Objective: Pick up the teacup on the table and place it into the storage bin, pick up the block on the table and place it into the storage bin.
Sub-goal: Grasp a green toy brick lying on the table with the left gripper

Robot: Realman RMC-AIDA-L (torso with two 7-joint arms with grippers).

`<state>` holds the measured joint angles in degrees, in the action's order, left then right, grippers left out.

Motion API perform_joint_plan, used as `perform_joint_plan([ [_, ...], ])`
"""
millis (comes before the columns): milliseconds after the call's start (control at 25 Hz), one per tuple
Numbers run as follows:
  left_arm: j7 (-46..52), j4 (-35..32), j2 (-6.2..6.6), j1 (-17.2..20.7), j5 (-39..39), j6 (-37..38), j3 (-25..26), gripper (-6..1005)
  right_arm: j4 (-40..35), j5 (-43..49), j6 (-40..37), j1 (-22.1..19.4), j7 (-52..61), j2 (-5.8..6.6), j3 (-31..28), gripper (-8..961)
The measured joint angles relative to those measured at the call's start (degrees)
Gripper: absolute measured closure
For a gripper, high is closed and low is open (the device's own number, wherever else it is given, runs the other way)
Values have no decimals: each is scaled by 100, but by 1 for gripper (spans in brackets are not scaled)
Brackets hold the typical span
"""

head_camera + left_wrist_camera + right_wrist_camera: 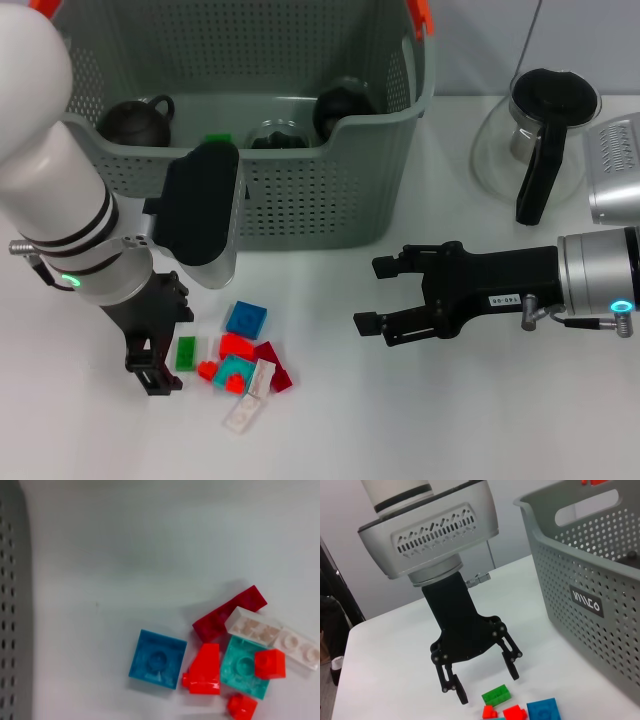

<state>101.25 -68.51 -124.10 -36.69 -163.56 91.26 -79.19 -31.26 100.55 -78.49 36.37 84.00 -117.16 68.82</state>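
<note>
The storage bin [330,200] stands at the back of the white table, its label [585,601] showing in the right wrist view. Inside lie dark rounded vessels [135,120]; I cannot tell which is the teacup. A small green block [186,352] lies on the table at the left edge of a pile of loose blocks [245,365]. My left gripper [160,368] hangs open just over the green block [496,695], one finger on each side of it. The left wrist view shows a blue block [158,658] and its red, teal and white neighbours. My right gripper [368,296] is open, off to the right.
A glass kettle with a black handle [540,140] stands at the back right. Another green block [217,139] lies inside the bin. The bin's front wall is close behind the block pile.
</note>
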Motion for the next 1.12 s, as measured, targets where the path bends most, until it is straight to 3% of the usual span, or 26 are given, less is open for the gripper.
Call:
perform_joint_plan([
  [1120,510,520,-31,-168,54,-293,-149,173,25,1,9,-24,-47,27,43,24],
])
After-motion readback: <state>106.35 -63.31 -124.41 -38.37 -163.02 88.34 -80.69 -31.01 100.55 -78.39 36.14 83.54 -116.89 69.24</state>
